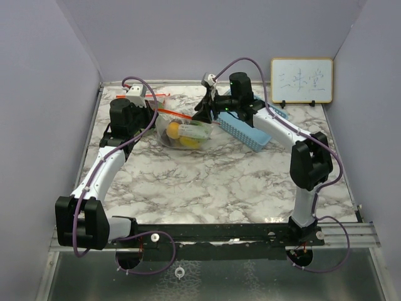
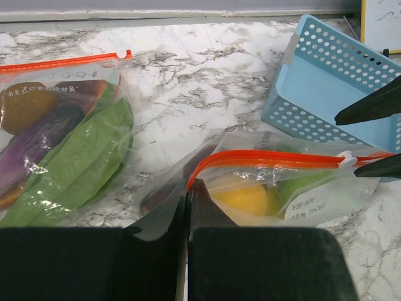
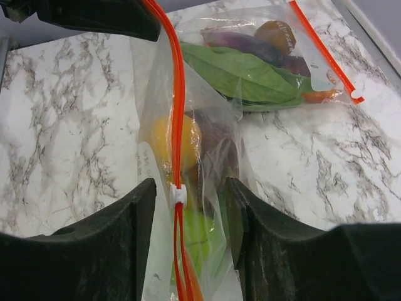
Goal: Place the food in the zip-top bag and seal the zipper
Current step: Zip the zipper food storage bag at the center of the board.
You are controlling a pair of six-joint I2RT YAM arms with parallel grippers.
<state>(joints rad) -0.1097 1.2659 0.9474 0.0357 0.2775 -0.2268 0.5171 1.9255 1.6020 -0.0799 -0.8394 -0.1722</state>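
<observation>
The zip-top bag (image 1: pixel 182 133) lies between both grippers and holds the food: a yellow fruit (image 2: pixel 244 197), a lime-green one (image 3: pixel 200 232) and a dark piece behind them. Its orange zipper (image 3: pixel 178 94) runs towards a white slider (image 3: pixel 178 195). My left gripper (image 2: pixel 189 188) is shut on the bag's corner at the zipper's end. My right gripper (image 3: pixel 188 200) is open, its fingers (image 3: pixel 141 210) standing either side of the slider without touching it. In the left wrist view the slider (image 2: pixel 346 162) shows between the right gripper's fingertips (image 2: pixel 376 106).
A second sealed bag (image 2: pixel 62 144) with a green leaf, purple and brown pieces lies by the back left (image 3: pixel 263 63). A blue mesh basket (image 1: pixel 244 133) stands upright right of the bag. A small whiteboard (image 1: pixel 301 80) stands at the back right.
</observation>
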